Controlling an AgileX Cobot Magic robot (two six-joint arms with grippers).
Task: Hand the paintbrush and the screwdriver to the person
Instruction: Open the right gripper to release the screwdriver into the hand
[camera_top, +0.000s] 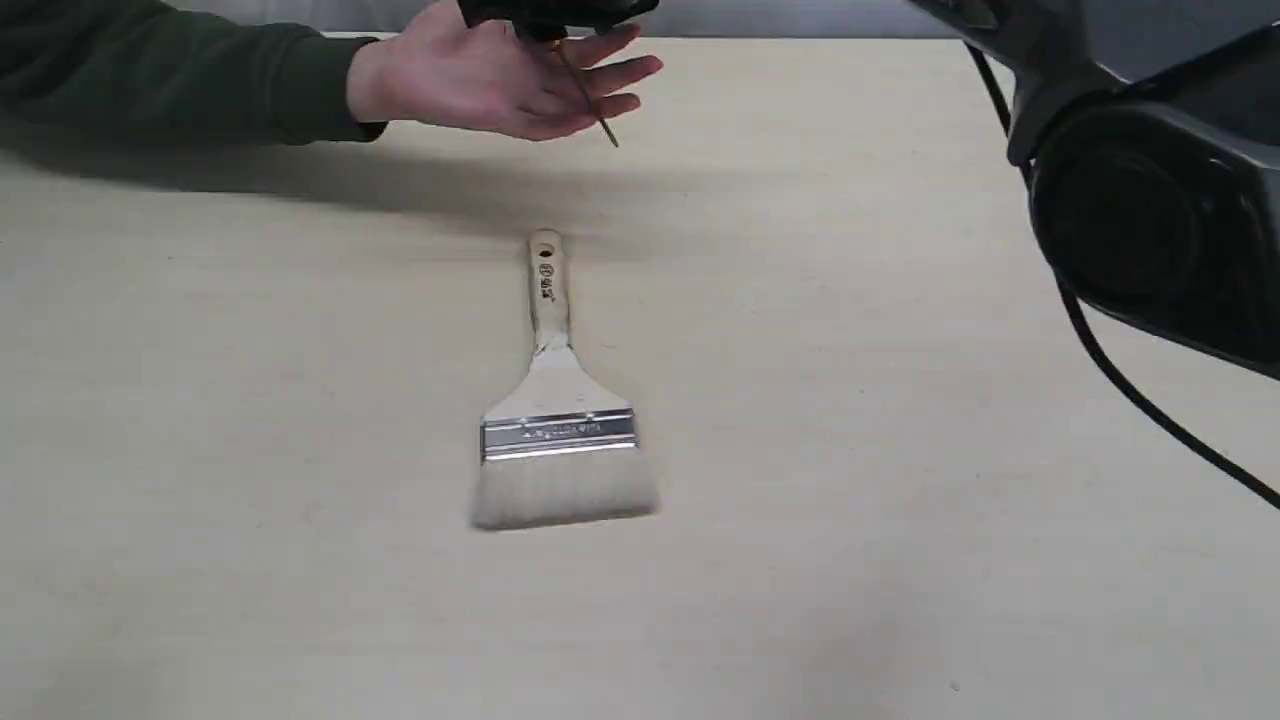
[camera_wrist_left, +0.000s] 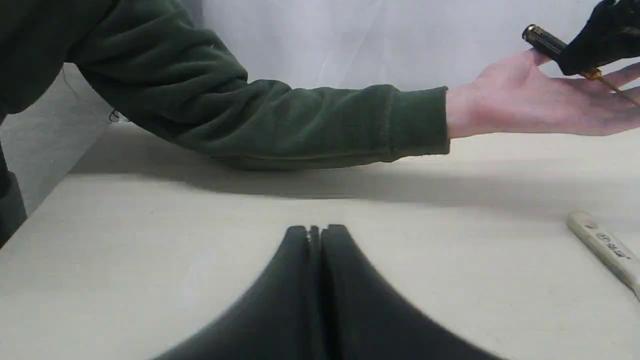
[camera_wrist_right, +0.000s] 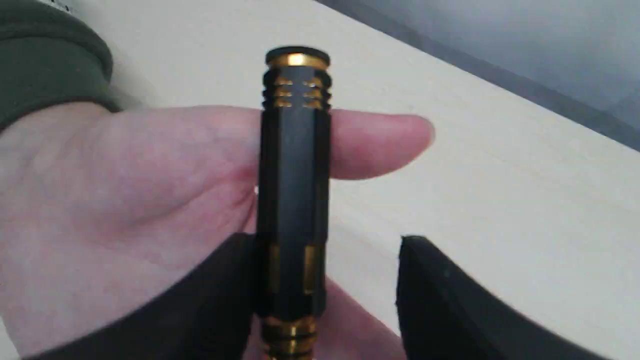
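The person's bare hand (camera_top: 480, 80) with a dark green sleeve is held palm up above the far side of the table. Over that palm hangs my right gripper (camera_wrist_right: 330, 250), open. The black and gold screwdriver (camera_wrist_right: 295, 200) rests against one finger, and a clear gap separates it from the other finger. Its thin shaft (camera_top: 590, 100) slants down past the person's fingers. The paintbrush (camera_top: 555, 400) lies flat mid-table, its handle pointing at the hand and its bristles toward the near edge. My left gripper (camera_wrist_left: 315, 230) is shut and empty, well above the table and short of the sleeve.
The right arm's dark body (camera_top: 1150, 200) and its cable (camera_top: 1130, 390) fill the right side of the exterior view. The pale table (camera_top: 900, 500) ends at a far edge behind the hand. The sleeve (camera_wrist_left: 250, 115) stretches across in front of the left gripper.
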